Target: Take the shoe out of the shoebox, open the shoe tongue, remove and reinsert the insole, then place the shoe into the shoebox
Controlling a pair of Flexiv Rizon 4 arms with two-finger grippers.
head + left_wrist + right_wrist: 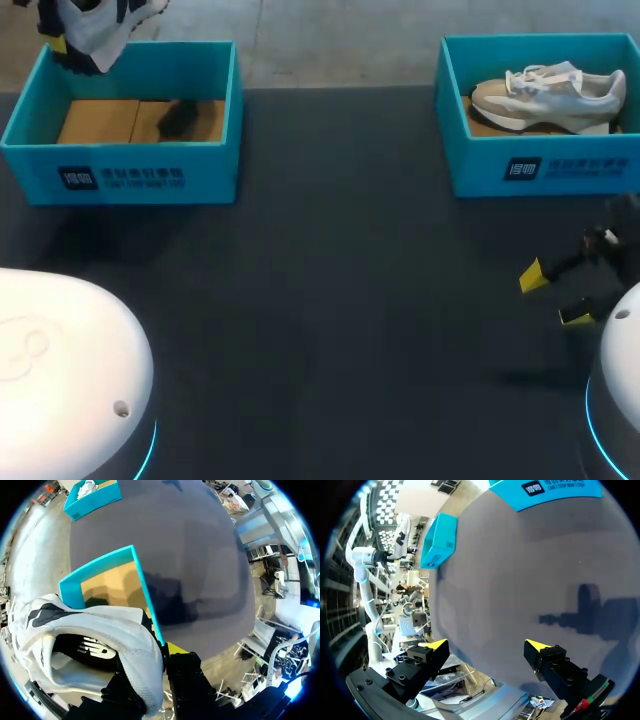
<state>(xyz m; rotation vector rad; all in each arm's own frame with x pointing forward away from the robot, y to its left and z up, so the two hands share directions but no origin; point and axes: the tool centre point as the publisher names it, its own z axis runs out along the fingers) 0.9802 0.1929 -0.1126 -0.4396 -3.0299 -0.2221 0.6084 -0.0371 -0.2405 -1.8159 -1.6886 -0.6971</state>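
My left gripper (58, 44) holds a white shoe (100, 25) in the air above the back left corner of the left teal shoebox (130, 170). In the left wrist view the gripper (152, 680) is shut on the shoe's (100, 635) upper edge, with the box (145, 590) below it showing its bare cardboard floor. A second, white and beige shoe (550, 92) lies in the right teal shoebox (540, 165). My right gripper (555, 296) hangs open and empty over the dark table in front of that box; the right wrist view shows its fingers (487, 645) wide apart.
The dark table top (350, 300) stretches between and in front of the two boxes. The white rounded joints of my arms show at the near left (60, 370) and near right (620, 390).
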